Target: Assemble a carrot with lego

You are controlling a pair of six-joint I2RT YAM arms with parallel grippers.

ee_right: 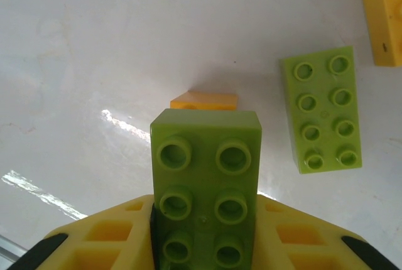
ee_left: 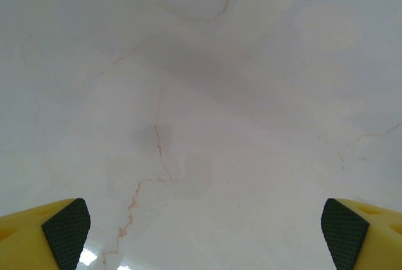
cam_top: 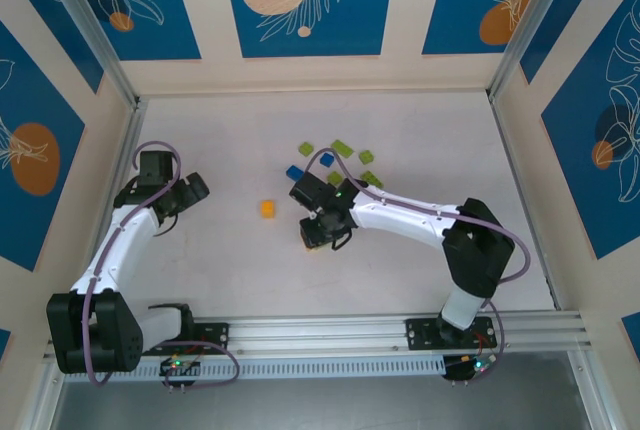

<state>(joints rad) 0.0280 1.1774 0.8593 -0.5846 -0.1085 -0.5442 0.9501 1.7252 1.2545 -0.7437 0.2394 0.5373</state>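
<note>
Right fingers [ee_right: 301, 235]: clenched on the held green brick [ee_right: 207, 176], gripping its long sides near the rear end, with the studs facing the wrist camera.
Left fingers [ee_left: 66, 232]: released and spread wide, nothing between them, bare tabletop [ee_left: 201, 94] beneath.
Long axis: the held green brick runs straight out from the right fingers, free short end leading.
Orange piece [ee_right: 204, 101]: directly beyond that free short end and on the same axis, partly hidden behind the held green brick. Whether the two touch cannot be told.
Loose green brick [ee_right: 321, 114]: flat on the tabletop, studs up, to the right of the held green brick and apart from it, its long axis nearly parallel.
Yellow-orange brick [ee_right: 380, 12]: farther right and beyond the held green brick, cut by the frame edge.
Top view: a lone orange brick [cam_top: 267, 208] lies left of where the held green brick is carried. Green and blue bricks [cam_top: 342, 147] scatter just beyond it, away from the arm bases.
Nearer arm: the right arm [cam_top: 400, 215] is over the lego. The left arm [cam_top: 120, 240], with the left fingers, stands well off to the left.
Step, as judged: the green brick looks meant to top an orange body.
Coming move, as judged: a short advance along the long axis, then a press down with the studs lined up. Sideways drift would miss the orange piece.
</note>
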